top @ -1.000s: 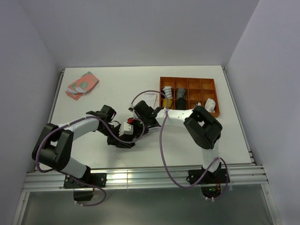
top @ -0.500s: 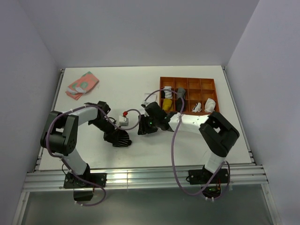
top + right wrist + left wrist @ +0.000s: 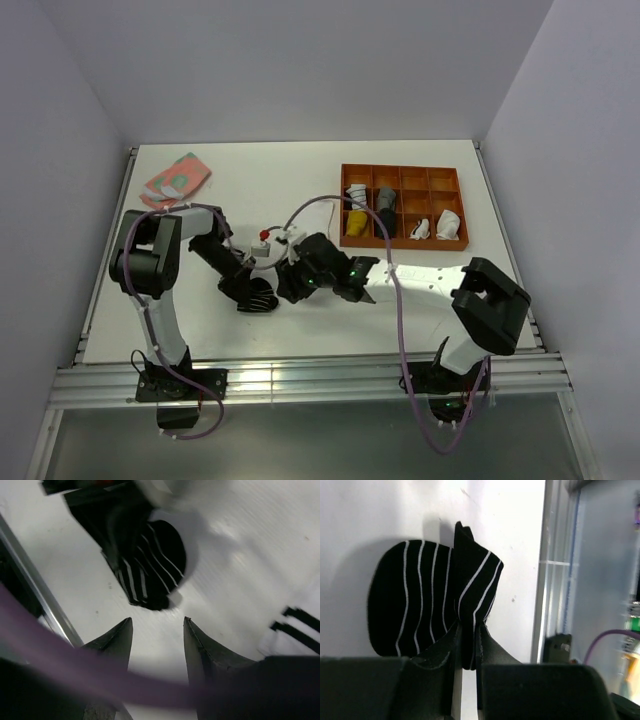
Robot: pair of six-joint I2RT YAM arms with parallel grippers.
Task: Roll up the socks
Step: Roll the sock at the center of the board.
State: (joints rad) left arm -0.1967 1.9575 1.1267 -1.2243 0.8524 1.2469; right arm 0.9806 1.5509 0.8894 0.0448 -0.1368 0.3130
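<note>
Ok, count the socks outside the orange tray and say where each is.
3. Pink sock at the far left corner; black striped sock mid-table, pinched in the left pincer; white black-banded sock at the right wrist view's edge. Others may be hidden.

We lose the lower edge of the black striped sock (image 3: 415,600) behind the left gripper (image 3: 468,640), the white sock (image 3: 296,623) is cut by the right wrist view's edge, and a purple cable (image 3: 100,685) blurs across its foreground.

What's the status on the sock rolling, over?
Left gripper pinching black white-striped fabric sock, partly folded. Right gripper open, empty, hovering beside it. Nothing between them.
</note>
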